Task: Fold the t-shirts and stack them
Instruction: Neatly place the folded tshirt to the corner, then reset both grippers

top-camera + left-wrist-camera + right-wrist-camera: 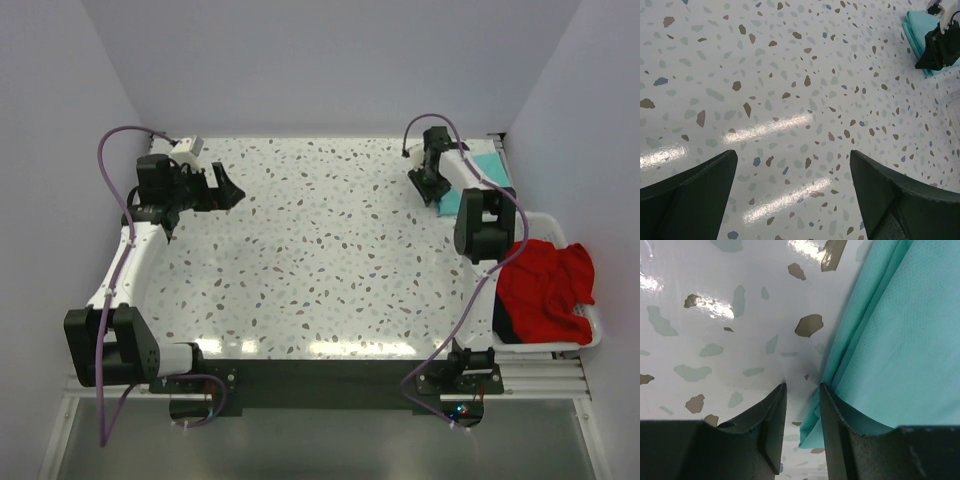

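The teal t-shirt lies folded at the far right corner of the table, the right gripper at its edge with fingers almost together, hold on cloth indeterminate, while the left gripper hangs spread and empty; stacking appears in hand, and the red t-shirt in the basket needs fetching next.

Left pincer wide; right pincer narrow-gapped

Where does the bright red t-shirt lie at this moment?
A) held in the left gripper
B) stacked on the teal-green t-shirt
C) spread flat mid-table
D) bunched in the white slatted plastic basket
D: the soft bright red t-shirt lies bunched in the white slatted plastic basket at the right of the top view, apart from the folded teal-green t-shirt.
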### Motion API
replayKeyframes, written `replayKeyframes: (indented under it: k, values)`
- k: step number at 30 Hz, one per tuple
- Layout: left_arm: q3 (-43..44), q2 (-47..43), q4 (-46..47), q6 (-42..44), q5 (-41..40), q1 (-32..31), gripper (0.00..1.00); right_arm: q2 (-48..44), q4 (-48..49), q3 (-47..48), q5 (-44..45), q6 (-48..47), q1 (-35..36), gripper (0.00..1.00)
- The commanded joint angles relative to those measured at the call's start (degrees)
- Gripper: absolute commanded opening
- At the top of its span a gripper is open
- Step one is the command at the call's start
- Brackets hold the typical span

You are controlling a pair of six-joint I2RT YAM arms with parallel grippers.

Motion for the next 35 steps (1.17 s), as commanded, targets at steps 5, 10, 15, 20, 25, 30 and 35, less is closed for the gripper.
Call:
replayKeyframes:
  k: [5, 10, 15, 20, 25, 30, 35]
  values:
    - [1.45, 0.54, 1.16, 1.13, 2.08, 0.62, 1.00, -3.61, -5.70, 5.07, -5.33, 0.62, -0.17, 0.45]
    - [5.13, 2.73, -2.69, 7.34, 3.57, 0.54, 1.00, -10.18, -9.48, 14.21, -16.31, 3.61, 0.53, 0.68]
    - [11.97, 7.30, -13.13, 17.89, 2.53, 0.54, 1.00, -17.66, -11.33, 16.86, -25.28, 8.35, 0.62, 0.91]
    - [12.35, 6.79, -17.83, 25.38, 0.15, 0.63, 1.00, -26.80, -11.69, 7.83, -28.19, 9.77, 0.62, 0.98]
    - [5.32, 0.11, -16.42, 28.45, -3.01, 0.54, 1.00, -42.44, -8.26, -13.44, -30.39, 10.82, 0.62, 0.99]
    - [-1.53, -5.51, -16.77, 29.87, -3.98, 0.45, 1.00, -54.22, -5.88, -32.93, -30.48, 10.21, 0.71, 0.99]
    - [-5.14, -10.70, -15.90, 28.47, -4.16, 0.54, 1.00, -62.32, -5.44, -42.81, -29.17, 8.98, 0.80, 0.99]
